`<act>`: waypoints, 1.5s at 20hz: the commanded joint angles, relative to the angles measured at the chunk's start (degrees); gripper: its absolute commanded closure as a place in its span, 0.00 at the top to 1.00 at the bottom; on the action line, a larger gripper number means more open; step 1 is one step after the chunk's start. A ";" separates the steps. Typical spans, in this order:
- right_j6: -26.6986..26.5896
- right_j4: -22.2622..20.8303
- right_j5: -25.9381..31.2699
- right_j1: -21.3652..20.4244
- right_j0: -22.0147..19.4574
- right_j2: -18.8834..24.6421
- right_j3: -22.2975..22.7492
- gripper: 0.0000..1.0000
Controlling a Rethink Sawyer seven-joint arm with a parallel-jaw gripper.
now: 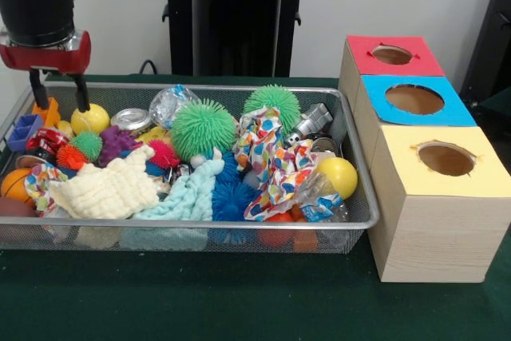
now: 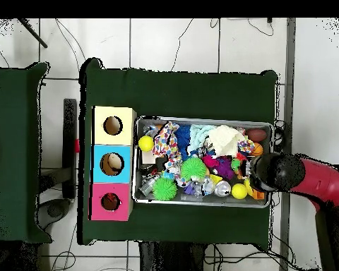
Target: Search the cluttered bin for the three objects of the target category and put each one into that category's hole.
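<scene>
A wire mesh bin [image 1: 223,86] is packed with toys, cloths and metal pieces. My gripper [image 1: 57,95] hangs open over the bin's far left corner, its fingers apart and holding nothing. A yellow ball [image 1: 91,120] lies just right of the right fingertip [image 1: 81,101]. An orange piece [image 1: 48,109] sits behind the left one. Beside the bin stand three boxes with round holes: red [image 1: 392,54], blue [image 1: 414,99], yellow [image 1: 445,159]. In the overhead view the gripper [image 2: 260,173] is over the right end of the bin [image 2: 200,118].
The bin holds two big green spiky balls [image 1: 202,128] [image 1: 273,104], a second yellow ball [image 1: 338,176], a cream cloth [image 1: 108,189], a light blue cloth [image 1: 188,197], a spotted cloth [image 1: 267,165], a silver metal part [image 1: 310,123] and a can [image 1: 130,120].
</scene>
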 commanded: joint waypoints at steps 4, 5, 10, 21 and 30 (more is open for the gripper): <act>3.70 -4.69 -11.68 7.92 -1.35 -2.78 3.21 1.00; 3.76 -5.04 -12.55 8.99 -1.20 -3.00 2.50 1.00; 5.03 -6.34 -17.82 14.25 0.14 -4.68 -0.09 1.00; 5.97 -5.02 -25.90 24.84 5.15 -6.91 -8.58 1.00; -1.28 -4.18 -26.15 23.03 2.28 1.55 -8.77 1.00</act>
